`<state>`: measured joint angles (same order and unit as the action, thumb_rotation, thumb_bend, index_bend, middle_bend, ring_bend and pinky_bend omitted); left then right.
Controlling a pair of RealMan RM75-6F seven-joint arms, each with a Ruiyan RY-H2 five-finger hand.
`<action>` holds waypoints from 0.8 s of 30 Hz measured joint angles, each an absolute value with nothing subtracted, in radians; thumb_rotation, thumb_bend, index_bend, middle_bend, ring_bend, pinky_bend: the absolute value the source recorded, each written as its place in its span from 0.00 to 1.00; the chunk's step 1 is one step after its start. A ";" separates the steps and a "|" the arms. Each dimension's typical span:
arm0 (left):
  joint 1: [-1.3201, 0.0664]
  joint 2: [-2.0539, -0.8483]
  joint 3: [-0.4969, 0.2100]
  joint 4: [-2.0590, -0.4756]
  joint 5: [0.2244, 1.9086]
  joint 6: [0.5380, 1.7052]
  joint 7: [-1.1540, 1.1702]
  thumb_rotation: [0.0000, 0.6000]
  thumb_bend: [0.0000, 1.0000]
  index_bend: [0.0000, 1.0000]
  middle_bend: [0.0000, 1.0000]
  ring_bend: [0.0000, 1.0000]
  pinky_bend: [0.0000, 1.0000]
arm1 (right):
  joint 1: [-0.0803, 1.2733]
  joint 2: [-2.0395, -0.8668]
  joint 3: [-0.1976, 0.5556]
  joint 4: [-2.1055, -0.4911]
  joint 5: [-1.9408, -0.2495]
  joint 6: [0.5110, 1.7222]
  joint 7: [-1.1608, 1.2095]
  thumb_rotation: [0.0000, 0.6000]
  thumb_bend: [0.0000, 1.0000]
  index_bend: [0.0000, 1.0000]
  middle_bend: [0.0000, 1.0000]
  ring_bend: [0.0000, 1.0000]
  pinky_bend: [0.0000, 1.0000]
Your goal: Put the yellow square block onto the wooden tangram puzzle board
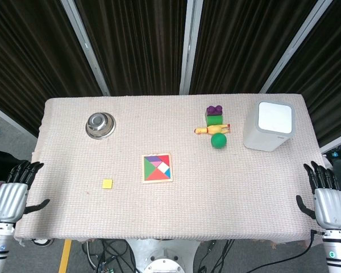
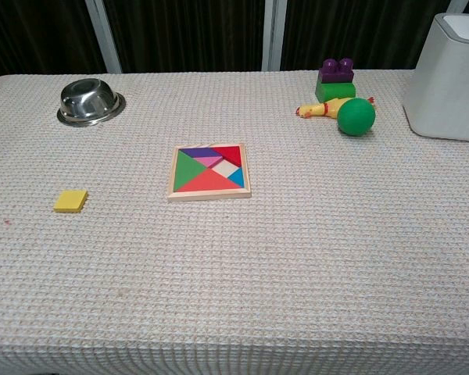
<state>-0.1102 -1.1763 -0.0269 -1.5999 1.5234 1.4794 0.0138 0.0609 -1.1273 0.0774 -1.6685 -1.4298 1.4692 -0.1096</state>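
Observation:
The yellow square block [image 1: 107, 183] [image 2: 70, 201] lies flat on the cloth, left of the wooden tangram puzzle board [image 1: 157, 168] [image 2: 209, 171], which holds coloured pieces. My left hand [image 1: 14, 193] hangs off the table's left edge with fingers spread and nothing in it. My right hand [image 1: 325, 196] sits off the right edge, likewise spread and holding nothing. Both hands are far from the block. Neither hand shows in the chest view.
A steel bowl [image 1: 100, 125] [image 2: 91, 101] stands at the back left. At the back right are a purple and green brick stack [image 1: 215, 116] [image 2: 336, 78], a yellow rubber chicken [image 1: 207, 130], a green ball [image 1: 218, 140] [image 2: 356, 116] and a white box [image 1: 269, 125] [image 2: 449, 78].

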 measured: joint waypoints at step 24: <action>-0.152 -1.204 -0.010 -1.627 1.558 1.411 0.043 1.00 0.11 0.13 0.12 0.00 0.09 | 0.053 -1.108 0.082 -1.667 -1.430 1.481 -0.087 1.00 0.27 0.00 0.00 0.00 0.00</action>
<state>-0.1518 -1.2040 -0.0103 -1.6271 1.5580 1.4106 0.0428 0.0531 -1.1080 0.0821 -1.6668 -1.4296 1.4807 -0.0873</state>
